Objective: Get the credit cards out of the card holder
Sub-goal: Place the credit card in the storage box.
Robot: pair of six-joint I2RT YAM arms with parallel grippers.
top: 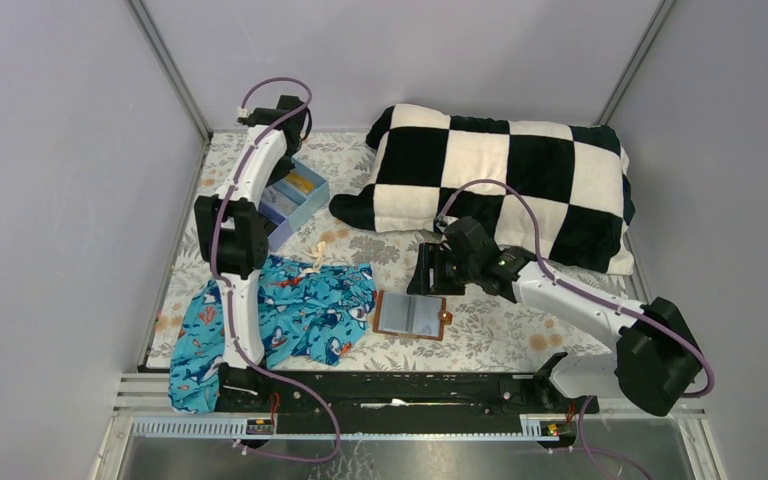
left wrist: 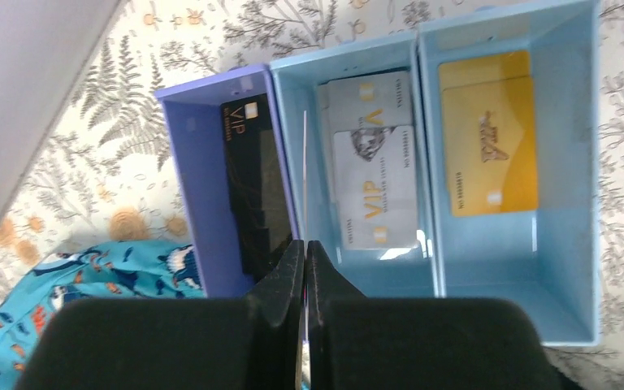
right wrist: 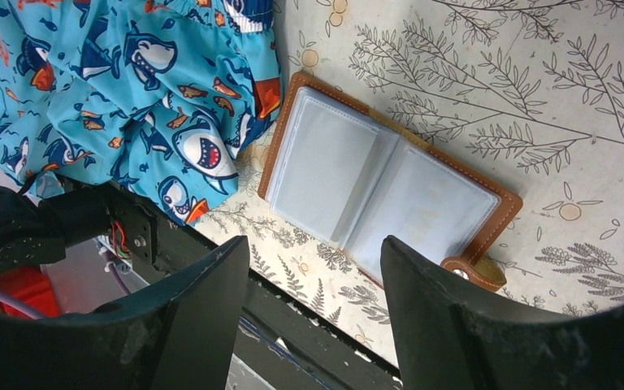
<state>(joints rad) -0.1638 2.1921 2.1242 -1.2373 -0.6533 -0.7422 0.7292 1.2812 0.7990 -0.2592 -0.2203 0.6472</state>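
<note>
Just ahead of right tool (right wrist: 313, 244), card holder (right wrist: 374, 195)

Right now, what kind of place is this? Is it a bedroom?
Probably not a bedroom. It looks like a robot practice booth: plain grey walls box in one table, two robot arms are bolted to its near edge, and a checkered pillow and open card holder lie there like props.

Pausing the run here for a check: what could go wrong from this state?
1. The left fingers pinch what looks like a thin card edge-on above a divider wall of the blue tray; released, it may catch the wall or fall in the wrong compartment.
2. The right fingers are open over the card holder, which lies loose beside the shark cloth; a pull could drag it into the cloth.
</note>
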